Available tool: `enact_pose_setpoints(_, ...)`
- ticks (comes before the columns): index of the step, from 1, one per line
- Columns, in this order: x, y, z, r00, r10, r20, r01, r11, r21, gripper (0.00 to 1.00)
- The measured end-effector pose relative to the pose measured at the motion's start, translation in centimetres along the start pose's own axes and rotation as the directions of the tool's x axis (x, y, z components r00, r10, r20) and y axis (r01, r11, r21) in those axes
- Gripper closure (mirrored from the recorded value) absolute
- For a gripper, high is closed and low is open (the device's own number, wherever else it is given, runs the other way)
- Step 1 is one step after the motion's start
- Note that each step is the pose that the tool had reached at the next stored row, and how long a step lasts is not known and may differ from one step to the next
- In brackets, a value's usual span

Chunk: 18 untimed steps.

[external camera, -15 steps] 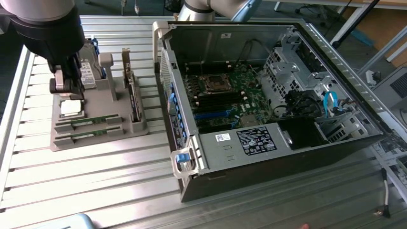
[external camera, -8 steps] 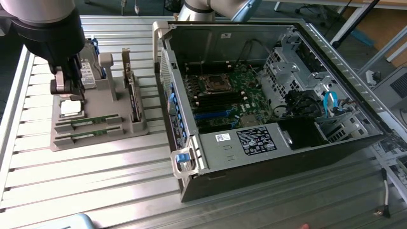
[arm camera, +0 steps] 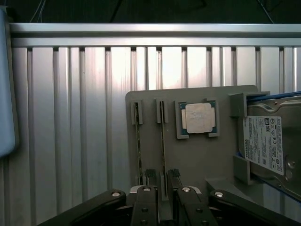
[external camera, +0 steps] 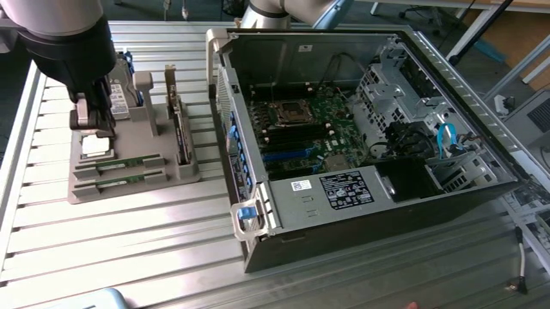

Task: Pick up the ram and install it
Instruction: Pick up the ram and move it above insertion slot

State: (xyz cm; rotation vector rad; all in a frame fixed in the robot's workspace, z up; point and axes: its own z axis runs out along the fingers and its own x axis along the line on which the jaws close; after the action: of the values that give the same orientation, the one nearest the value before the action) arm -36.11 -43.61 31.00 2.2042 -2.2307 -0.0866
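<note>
Ram lies on edge in a slot of a grey holder tray, which sits on the slatted metal table toward the exterior view's left. A second stick rests in the neighbouring slot, parallel to it. The square silver processor sits in its own recess just beside the ram, on the opposite side. The gripper hangs from the arm over this part of the tray, close above the processor and the two sticks. A hard drive and an expansion card stand upright in the same tray. On the exterior view's right, an open computer case lies on its side with its motherboard exposed, well apart from the ram.

From the wrist, the ram appears as a thin dark line running along the tray, and the gripper is low at one end of it. Its jaws are spread: one fingertip stands on each side of the stick, with a narrow gap visible on both sides, so nothing is pinched. The second stick lies just outside the fingers. The processor sits on the ram's other side, and the hard drive with its white label lies beyond that. The ribbed table surrounds the tray.
</note>
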Motion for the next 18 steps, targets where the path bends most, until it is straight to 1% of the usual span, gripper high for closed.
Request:
enact_pose_setpoints(7,0.0,-0.01,0.35,1.0000,0.000,0.0000,0.000,1.0000,0.0000,0.76)
enact_pose_setpoints(18,0.0,-0.04,1.23,1.0000,0.000,0.0001,0.000,1.0000,0.0000,0.76)
